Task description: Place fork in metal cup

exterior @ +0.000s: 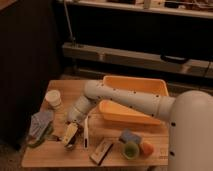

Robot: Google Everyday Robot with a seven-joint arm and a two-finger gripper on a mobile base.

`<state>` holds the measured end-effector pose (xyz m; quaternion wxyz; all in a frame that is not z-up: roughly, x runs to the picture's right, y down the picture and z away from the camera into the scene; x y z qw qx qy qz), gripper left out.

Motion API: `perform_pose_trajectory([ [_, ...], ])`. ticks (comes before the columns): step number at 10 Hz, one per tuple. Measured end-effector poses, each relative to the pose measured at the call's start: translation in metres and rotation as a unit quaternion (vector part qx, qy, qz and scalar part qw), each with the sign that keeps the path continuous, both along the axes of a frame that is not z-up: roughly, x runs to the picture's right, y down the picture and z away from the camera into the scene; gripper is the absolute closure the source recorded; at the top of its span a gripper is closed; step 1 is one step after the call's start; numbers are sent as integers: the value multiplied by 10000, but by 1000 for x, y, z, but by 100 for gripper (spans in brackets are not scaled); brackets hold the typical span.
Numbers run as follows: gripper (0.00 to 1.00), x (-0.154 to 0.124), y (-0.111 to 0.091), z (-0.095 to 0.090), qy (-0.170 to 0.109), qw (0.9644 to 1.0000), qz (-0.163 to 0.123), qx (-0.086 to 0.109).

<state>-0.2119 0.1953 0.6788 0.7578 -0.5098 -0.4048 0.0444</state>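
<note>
The single camera view looks down on a small wooden table [55, 155] in dim, warm light. The robot's white arm [135, 100] reaches in from the lower right, bends at a rounded elbow and runs down and to the left, ending at the gripper [71, 134] low over the table's left half.

The gripper slants down over the small, round, dark grey shiny metal cup [69, 142], which sits directly beneath it and is largely covered by it. The short, pale yellowish-tan fork [70, 132] lies tilted at the gripper's tip, its lower end at or inside the cup's mouth; whether the fork is gripped or already loose cannot be told, nor how wide the gripper stands.

Just right of the gripper a long white utensil with a dark tip [86, 132] lies on the wood. Left of the gripper rests a crumpled grey-blue cloth [40, 125]. Above and left of it stands a white paper cup [53, 98]. Behind the arm, up and to the right, is a large orange plastic bin [132, 86]. Lower right of the gripper lies a flat tan rectangular packet [101, 150], and further right a green cup [131, 150], a blue-grey block [127, 135] and a small orange round object [147, 147] stand close together.
</note>
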Motion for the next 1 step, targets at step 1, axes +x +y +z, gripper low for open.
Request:
perform_pose_trajectory([
  [1,20,1,0,0,7,10000,3,-3],
])
